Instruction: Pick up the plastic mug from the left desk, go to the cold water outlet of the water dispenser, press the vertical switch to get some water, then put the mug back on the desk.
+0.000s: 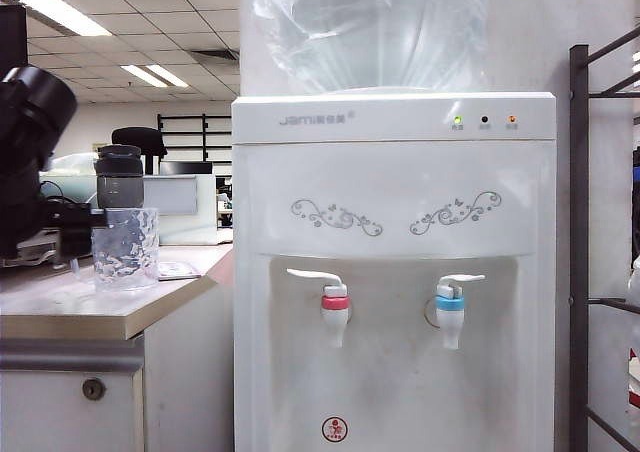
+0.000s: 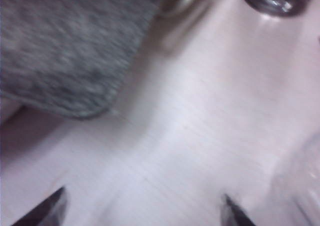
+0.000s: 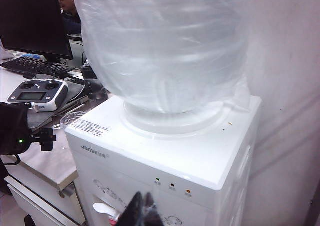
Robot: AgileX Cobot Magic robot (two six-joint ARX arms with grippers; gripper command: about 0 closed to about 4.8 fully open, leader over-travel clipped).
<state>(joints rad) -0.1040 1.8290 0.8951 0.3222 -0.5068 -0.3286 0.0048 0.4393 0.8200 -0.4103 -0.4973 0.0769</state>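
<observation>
We see the water dispenser [image 1: 394,272] filling the middle of the exterior view, its big clear water bottle [image 3: 165,46] on top, with the red-collared tap [image 1: 335,307] and the blue-collared cold water tap [image 1: 450,307] side by side; the slim white lever [image 1: 462,280] sits on top of the blue one. To its left we find the beige surface [image 1: 70,307], where the clear plastic mug [image 1: 125,247] stands upright near the front edge, a grey bottle [image 1: 119,177] just behind it. The left hand [image 2: 142,208] hovers over that surface with its fingers spread wide and empty, beside the mug. The right hand [image 3: 142,208] hangs before the dispenser's front; its dark fingertips look pressed together.
</observation>
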